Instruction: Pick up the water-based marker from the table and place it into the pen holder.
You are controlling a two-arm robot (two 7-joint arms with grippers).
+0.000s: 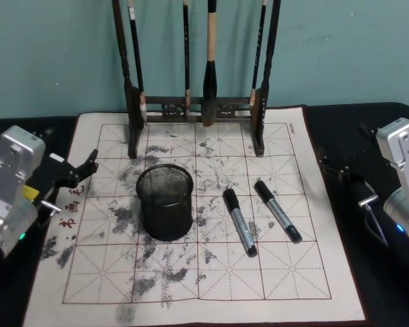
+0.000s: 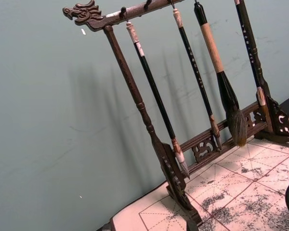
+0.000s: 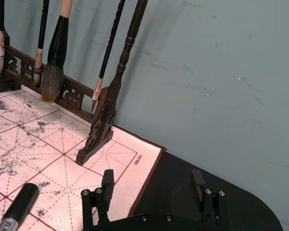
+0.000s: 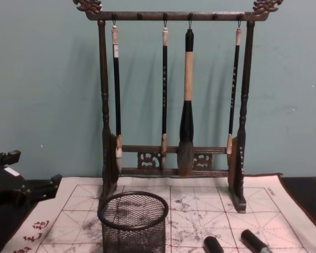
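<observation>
Task not yet begun: two black-capped grey markers (image 1: 239, 222) are lying ungrasped on the ink-stained mat (image 1: 211, 286), between the empty black wire-mesh cylindrical pen holder (image 1: 165, 204) and the table's right edge, while the left end effector (image 1: 87, 170) and right end effector (image 3: 152, 185) are waiting wide open at the table's side edges.

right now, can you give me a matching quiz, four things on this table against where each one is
1 pen holder
2 marker nearest it
3 brush rack
4 left gripper

A back edge of the mat
B lying flat, right of the holder
C upright, mat's centre-left
D at the mat's left edge

Pairs: 1-C; 2-B; 3-A; 4-D
</observation>
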